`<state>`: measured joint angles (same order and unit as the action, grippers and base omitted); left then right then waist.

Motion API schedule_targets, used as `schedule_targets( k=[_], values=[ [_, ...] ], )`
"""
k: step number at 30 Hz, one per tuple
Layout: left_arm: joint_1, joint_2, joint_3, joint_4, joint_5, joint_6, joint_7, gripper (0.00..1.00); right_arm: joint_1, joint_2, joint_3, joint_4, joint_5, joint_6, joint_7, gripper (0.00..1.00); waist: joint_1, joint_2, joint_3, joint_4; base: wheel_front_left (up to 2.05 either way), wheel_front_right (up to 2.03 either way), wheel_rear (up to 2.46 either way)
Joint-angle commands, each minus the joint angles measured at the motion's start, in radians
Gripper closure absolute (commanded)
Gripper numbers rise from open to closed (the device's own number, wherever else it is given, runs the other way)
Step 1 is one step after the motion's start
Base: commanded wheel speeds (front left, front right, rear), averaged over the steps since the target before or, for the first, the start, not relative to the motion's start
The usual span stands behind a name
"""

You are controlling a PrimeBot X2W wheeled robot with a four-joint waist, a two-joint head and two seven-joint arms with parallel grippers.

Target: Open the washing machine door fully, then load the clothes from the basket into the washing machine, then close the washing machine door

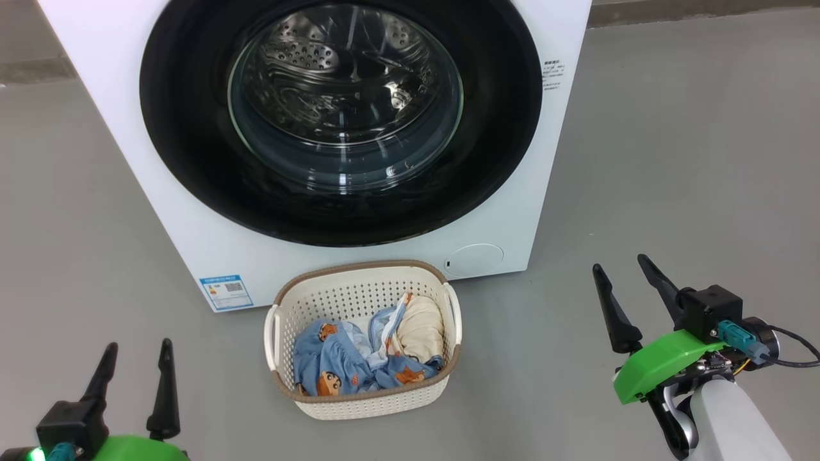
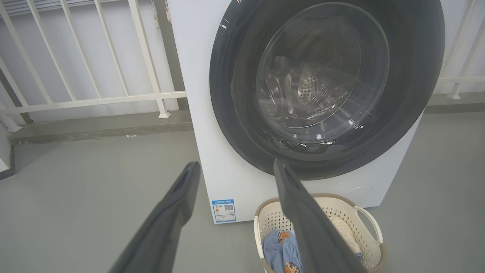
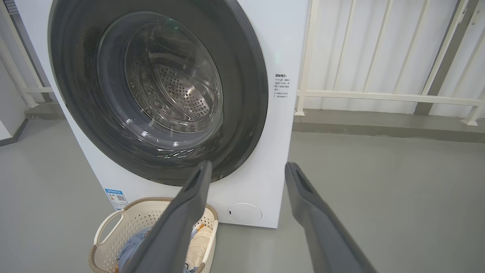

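Observation:
The white washing machine (image 1: pixel 128 160) stands ahead with its round black washing machine door (image 1: pixel 186 160) shut flat against the front, the steel drum showing through the glass. In front of it on the floor sits the cream basket (image 1: pixel 359 291) holding the clothes (image 1: pixel 339 365): blue printed fabric and a cream garment. My left gripper (image 1: pixel 138 349) hovers open at the lower left, left of the basket. At the lower right my right gripper (image 1: pixel 621 269) is open too, well right of the basket. The door (image 2: pixel 235 94) (image 3: pixel 75 76) and basket (image 2: pixel 363 216) (image 3: pixel 110 223) also appear in both wrist views.
A grey floor (image 1: pixel 672 160) surrounds the machine on both sides. White railings (image 2: pixel 94 76) (image 3: pixel 379 76) on a low concrete kerb run behind it. A blue label (image 1: pixel 225 291) and a round white cap (image 1: pixel 474 260) mark the machine's lower front.

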<state>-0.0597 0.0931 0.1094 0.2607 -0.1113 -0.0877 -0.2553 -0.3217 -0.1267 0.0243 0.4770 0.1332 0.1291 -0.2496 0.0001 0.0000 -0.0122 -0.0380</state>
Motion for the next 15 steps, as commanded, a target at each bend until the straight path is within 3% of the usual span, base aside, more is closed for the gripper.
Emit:
schedule_targets(
  k=[1,15],
  values=[
    [-0.024,0.016,0.04,-0.02,-0.001,0.008,-0.006,0.0,-0.019,-0.003,0.023,-0.025,-0.005,0.002,-0.012,0.0,-0.0001,0.0,0.0,0.0,0.0,0.0,0.0],
    [-0.035,0.036,0.062,0.005,-0.013,-0.013,-0.006,0.0,-0.026,0.001,0.022,-0.026,-0.012,0.002,-0.012,0.0,-0.0001,0.0,0.005,-0.005,0.0,0.0,0.0]
  ],
)
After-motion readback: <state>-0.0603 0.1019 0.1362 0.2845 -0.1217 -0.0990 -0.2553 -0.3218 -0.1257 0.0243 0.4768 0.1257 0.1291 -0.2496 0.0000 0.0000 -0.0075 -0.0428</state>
